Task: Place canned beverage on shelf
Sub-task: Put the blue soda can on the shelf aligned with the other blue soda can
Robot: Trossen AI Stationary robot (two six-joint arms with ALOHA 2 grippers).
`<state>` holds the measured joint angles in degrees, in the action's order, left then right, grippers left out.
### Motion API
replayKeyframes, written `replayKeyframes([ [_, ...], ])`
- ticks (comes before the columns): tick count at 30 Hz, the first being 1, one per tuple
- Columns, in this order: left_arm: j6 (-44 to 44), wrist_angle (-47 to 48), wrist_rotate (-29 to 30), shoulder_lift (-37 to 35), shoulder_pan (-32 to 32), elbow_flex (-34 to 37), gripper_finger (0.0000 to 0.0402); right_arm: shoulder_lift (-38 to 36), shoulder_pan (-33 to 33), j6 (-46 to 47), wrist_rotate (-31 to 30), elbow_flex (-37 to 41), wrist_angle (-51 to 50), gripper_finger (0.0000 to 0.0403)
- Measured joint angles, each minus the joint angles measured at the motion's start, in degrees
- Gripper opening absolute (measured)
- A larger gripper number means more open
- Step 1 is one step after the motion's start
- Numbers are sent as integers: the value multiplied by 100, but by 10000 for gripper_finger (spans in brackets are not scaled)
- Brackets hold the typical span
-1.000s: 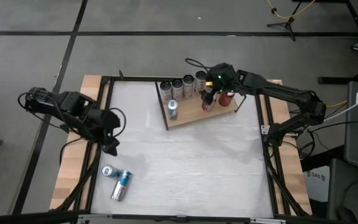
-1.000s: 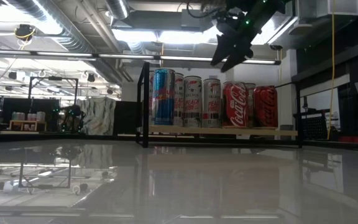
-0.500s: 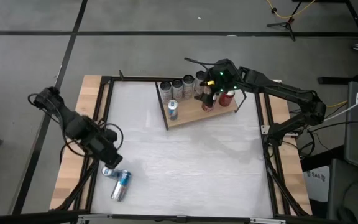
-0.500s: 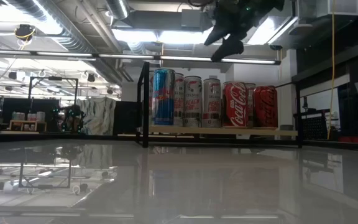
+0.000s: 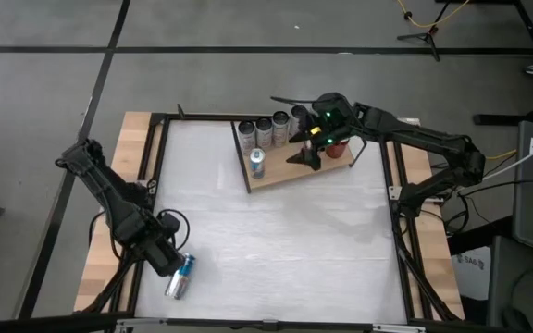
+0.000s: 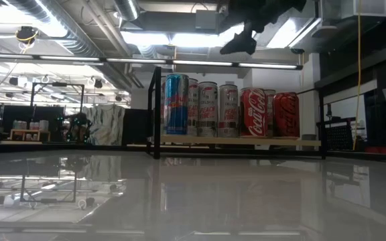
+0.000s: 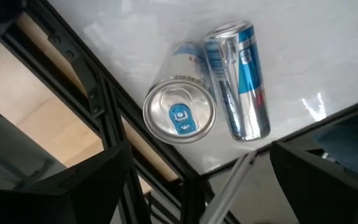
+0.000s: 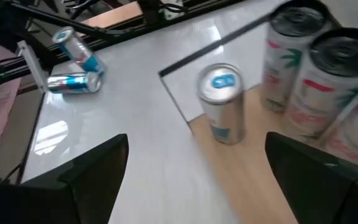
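Left gripper (image 5: 167, 259): jaws spread wide, nothing held. In the left wrist view its two dark fingers (image 7: 73, 180) are cut off by the frame edge. Between the jaws and just ahead of them, an upright can (image 7: 179, 118) is seen end-on, blue tab showing, with a lying blue-and-silver can (image 7: 240, 79) touching or nearly touching its side. In the high view the upright can is hidden beneath the gripper; only the lying can (image 5: 180, 276) is seen, just beside the jaws. Neither can is seen in the low view.

Right gripper (image 5: 309, 155): jaws open and empty, held above the shelf (image 5: 276, 177). In the low view only a dark fingertip (image 6: 238, 45) is seen near the ceiling lights; the rest is cut off. In the right wrist view the fingers (image 8: 82, 180) are blurred at the edges. Between and beyond the jaws a slim blue-topped can (image 8: 221, 102) stands on the wooden board (image 8: 278, 186); silver cans (image 8: 319, 74) stand to one side, partly cut off. The two loose cans (image 8: 73, 62) are seen far beyond the jaws on the white tabletop (image 8: 135, 143).

The low view shows the labels in the row: a blue can (image 6: 176, 104), silver cans (image 6: 218, 109), and two red cola cans (image 6: 253, 112). From above the red cans are mostly hidden beneath the right arm; the back row (image 5: 271, 127) shows its tops and silver sides.
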<state>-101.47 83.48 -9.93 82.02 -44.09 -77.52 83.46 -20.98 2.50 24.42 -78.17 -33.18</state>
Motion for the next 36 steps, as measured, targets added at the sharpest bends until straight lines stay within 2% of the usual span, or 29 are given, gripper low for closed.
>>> replayKeyframes([
  [8,-383,7,574,48,-188,0,377,0,369,-42,-22,0,47,367],
  [13,-643,-38,570,48,-331,163,377,0,588,-46,-23,0,47,367],
  [28,-599,-847,586,50,-399,1164,377,0,1102,-55,-135,0,52,367],
  [36,-597,-1162,584,52,-399,1479,377,0,1098,-50,-189,0,52,367],
])
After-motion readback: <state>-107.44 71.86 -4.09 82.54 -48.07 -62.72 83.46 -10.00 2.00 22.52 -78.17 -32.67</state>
